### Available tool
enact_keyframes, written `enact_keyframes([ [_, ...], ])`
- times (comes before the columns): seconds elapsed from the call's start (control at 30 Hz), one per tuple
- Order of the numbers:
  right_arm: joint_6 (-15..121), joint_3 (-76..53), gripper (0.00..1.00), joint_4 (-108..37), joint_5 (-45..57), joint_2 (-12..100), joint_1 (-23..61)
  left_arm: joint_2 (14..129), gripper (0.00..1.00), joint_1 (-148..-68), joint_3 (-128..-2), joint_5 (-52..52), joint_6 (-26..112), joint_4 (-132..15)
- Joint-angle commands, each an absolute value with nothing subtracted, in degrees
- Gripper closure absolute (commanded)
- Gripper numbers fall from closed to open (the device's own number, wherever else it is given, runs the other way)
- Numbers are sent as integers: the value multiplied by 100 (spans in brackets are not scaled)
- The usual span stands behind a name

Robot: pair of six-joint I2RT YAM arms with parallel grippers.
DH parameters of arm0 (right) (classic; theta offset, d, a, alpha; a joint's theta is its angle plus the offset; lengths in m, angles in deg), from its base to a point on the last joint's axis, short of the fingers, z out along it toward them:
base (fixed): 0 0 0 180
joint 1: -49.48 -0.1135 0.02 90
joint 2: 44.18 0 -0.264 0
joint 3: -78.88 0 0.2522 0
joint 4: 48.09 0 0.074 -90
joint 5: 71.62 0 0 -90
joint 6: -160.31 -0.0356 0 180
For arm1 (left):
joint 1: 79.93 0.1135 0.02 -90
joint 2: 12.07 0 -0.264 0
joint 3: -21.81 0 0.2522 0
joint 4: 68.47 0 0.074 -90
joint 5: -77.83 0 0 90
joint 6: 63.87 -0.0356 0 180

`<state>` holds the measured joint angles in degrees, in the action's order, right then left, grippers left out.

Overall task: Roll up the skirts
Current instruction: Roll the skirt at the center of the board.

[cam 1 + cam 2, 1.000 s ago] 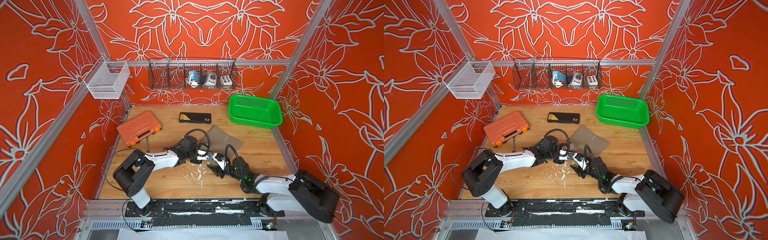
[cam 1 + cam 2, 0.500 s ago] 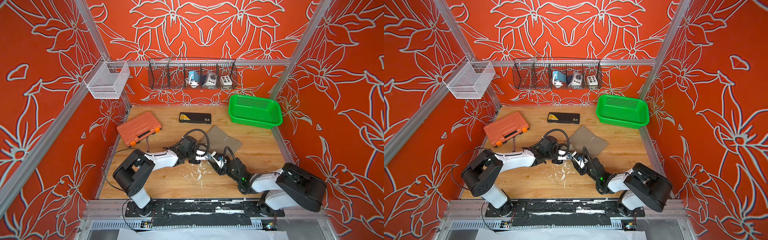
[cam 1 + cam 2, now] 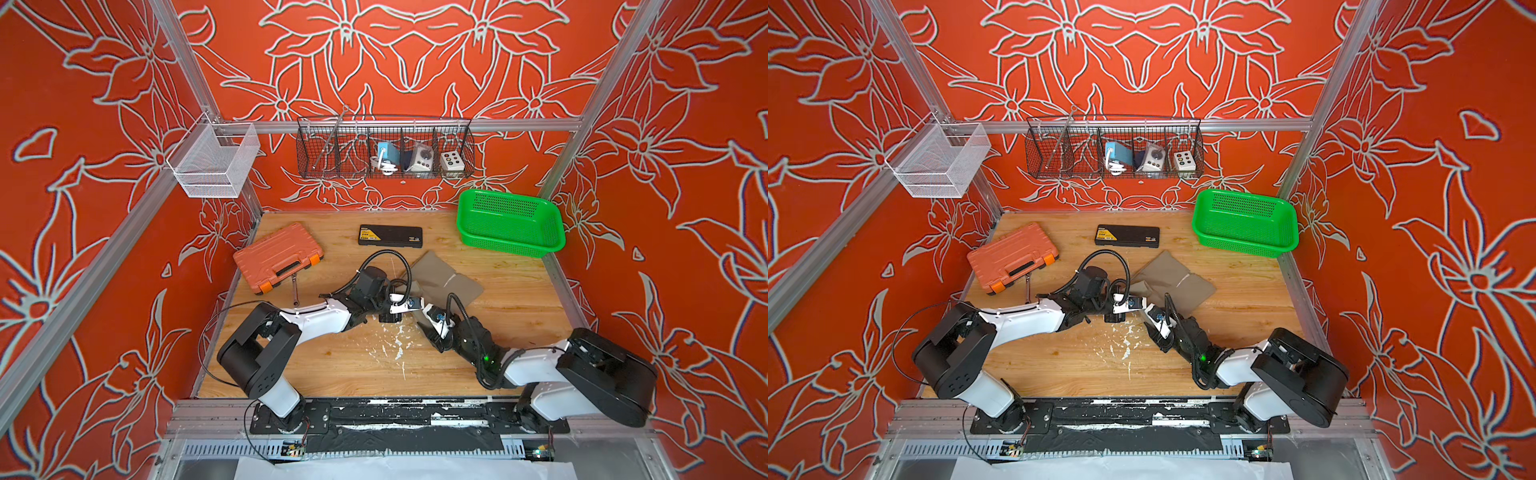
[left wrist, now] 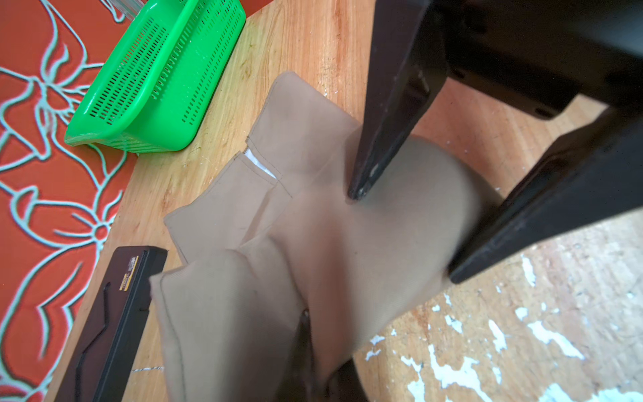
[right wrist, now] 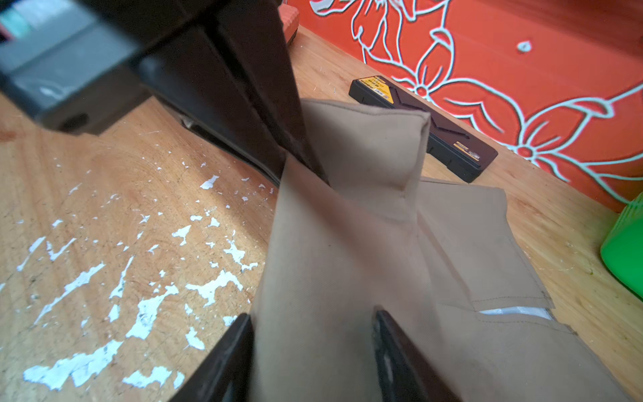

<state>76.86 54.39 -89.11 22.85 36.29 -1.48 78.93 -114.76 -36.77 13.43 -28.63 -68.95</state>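
**Rolling barely begun: 1 skirt, near edge lifted**

The taupe skirt (image 3: 451, 276) lies mid-surface (image 3: 353, 365), near the black case (image 3: 390, 236). It is mostly flat and matte, with a hemmed slit showing pale lining. No roll has formed, I judge, so all the winding remains. The left pincer (image 4: 313, 348) clamps the raised near edge. The right pincer (image 5: 311, 316) straddles that fold, half spread; whether it grips, I cannot tell.

No legible text or numbers anywhere. Yellow label on the black case (image 3: 390, 236) near the far edge of the wooden table (image 3: 519, 299), print too small to read; equally unreadable close up (image 5: 449, 139).
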Motion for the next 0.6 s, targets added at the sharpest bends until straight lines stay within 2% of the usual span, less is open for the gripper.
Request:
enact_keyframes([
  [0.0,7642,5343,41,-8680,2339,3774,-251,7732,100,-11439,-3669,1656,-2718,-7102],
  [0.37,7516,5158,38,-9627,2744,4833,-708,7733,100,-11447,-3698,1692,-2700,-7003],
  [0.57,7378,5143,45,-10268,3630,5467,-773,7645,100,-11448,-3656,1666,-2704,-6975],
])
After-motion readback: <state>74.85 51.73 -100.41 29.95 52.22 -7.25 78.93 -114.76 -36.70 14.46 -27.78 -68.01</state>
